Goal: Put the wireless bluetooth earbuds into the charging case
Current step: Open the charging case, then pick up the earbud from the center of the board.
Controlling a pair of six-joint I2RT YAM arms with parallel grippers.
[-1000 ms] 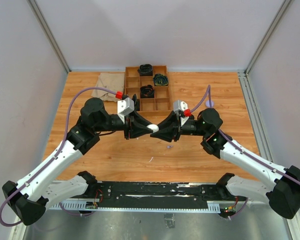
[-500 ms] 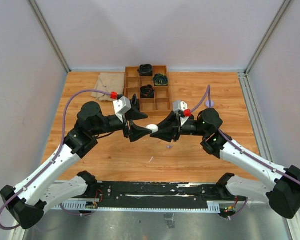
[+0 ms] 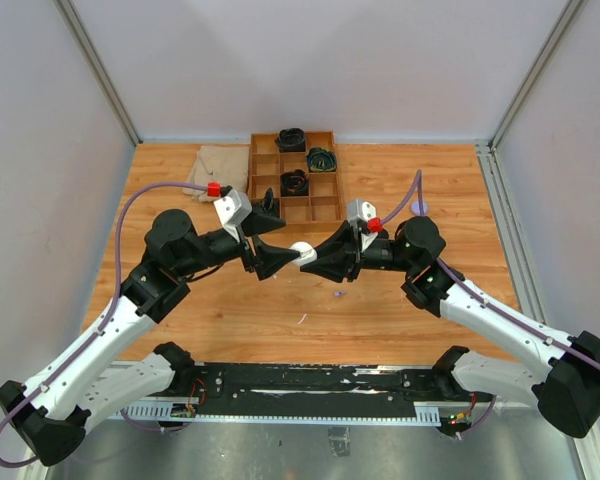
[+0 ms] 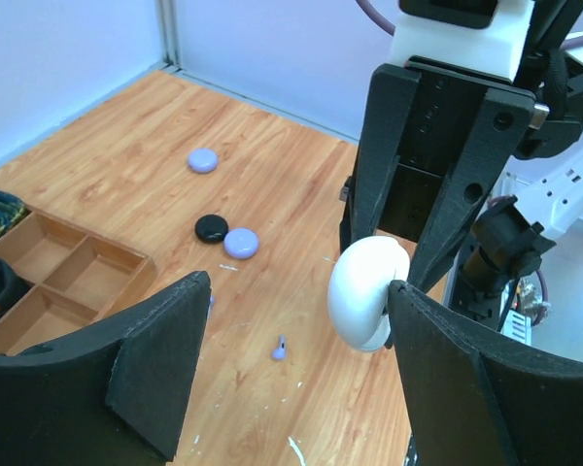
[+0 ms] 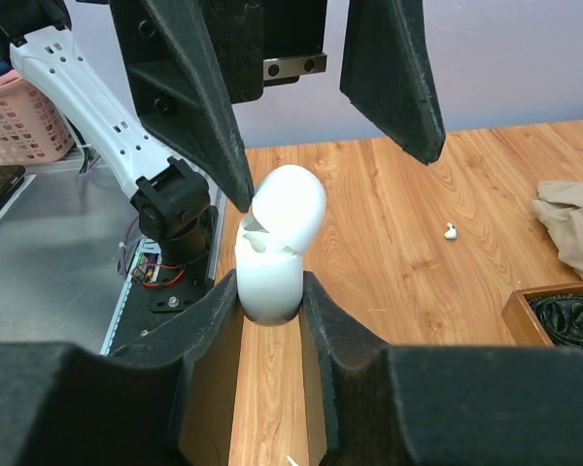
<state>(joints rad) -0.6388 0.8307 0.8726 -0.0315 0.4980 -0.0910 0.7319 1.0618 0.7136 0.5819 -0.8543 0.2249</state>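
A robotics lab test cell, seen through my own cameras. A wooden tabletop (image 3: 210,310) is boxed in on three sides by plain pale panels (image 3: 310,60) held in aluminium posts (image 3: 100,72). My left arm (image 3: 100,335) and right arm (image 3: 500,322) are bolted to a black rail (image 3: 310,380) with exposed wiring (image 3: 185,408). Beside it are a grey metal bench (image 5: 49,291) and a pink basket (image 5: 24,121).
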